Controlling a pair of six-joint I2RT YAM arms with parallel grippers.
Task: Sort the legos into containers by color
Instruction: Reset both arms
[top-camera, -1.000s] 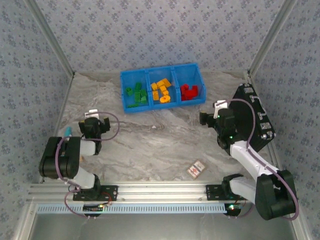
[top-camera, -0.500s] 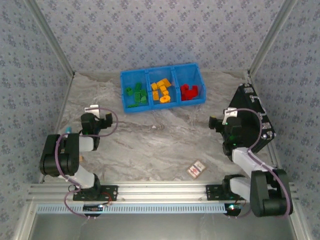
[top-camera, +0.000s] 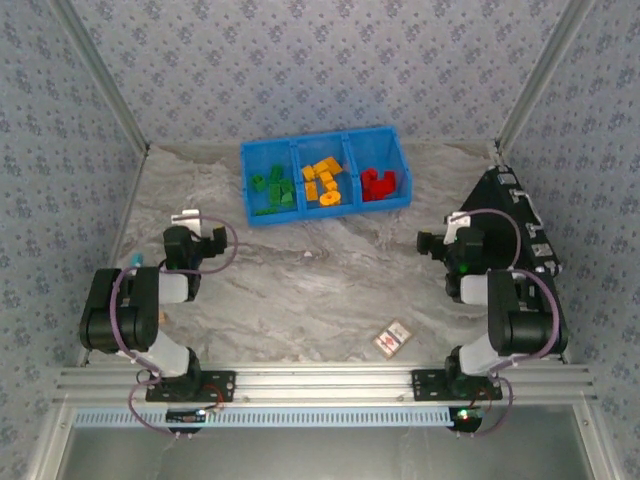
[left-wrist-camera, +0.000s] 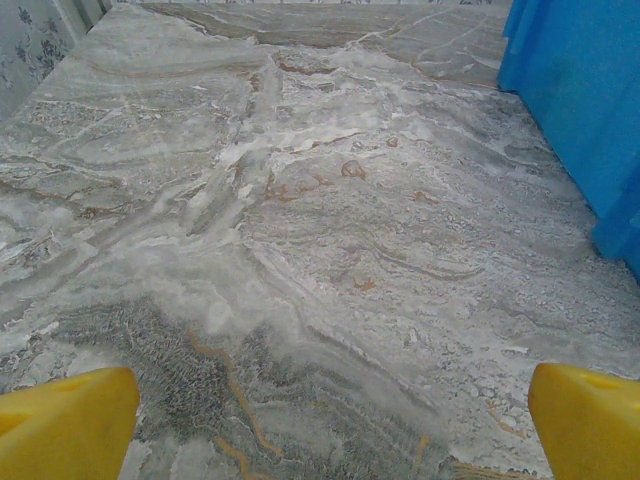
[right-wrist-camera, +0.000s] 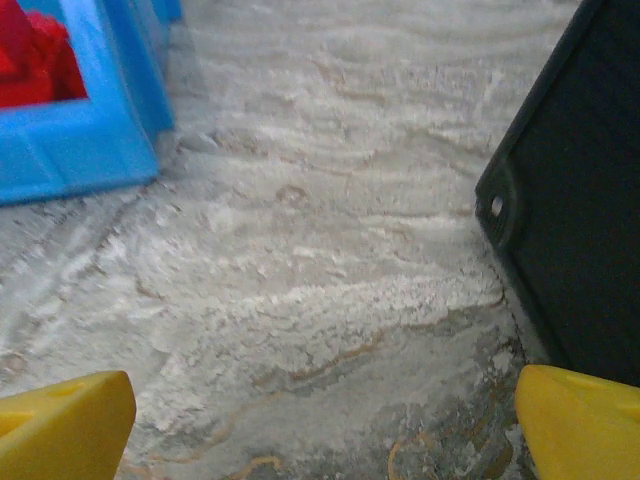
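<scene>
The long blue containers bin (top-camera: 330, 214) stands at the back middle of the table. Its left compartment holds green legos (top-camera: 273, 190), the middle one orange-yellow legos (top-camera: 323, 183), the right one red legos (top-camera: 377, 183). My left gripper (top-camera: 198, 232) hovers left of the bin and is open, its yellow fingertips (left-wrist-camera: 65, 425) wide apart over bare marble (left-wrist-camera: 335, 420). The bin's wall (left-wrist-camera: 580, 110) is at its right. My right gripper (top-camera: 440, 232) is open too, with only table between its fingertips (right-wrist-camera: 580, 420). The bin corner (right-wrist-camera: 90, 150) with red legos (right-wrist-camera: 30, 60) lies ahead to its left.
A black case (top-camera: 515, 230) leans at the right edge, close beside the right gripper (right-wrist-camera: 320, 420) and dark in its view (right-wrist-camera: 580, 220). A red-and-white card (top-camera: 394, 338) lies near the front rail. A teal cylinder (top-camera: 135, 262) peeks out behind the left arm. Patterned walls close three sides.
The right arm has folded back toward its base and its gripper has shifted right, nearer the black case. The left gripper has edged slightly away from its base. Both stay open.
</scene>
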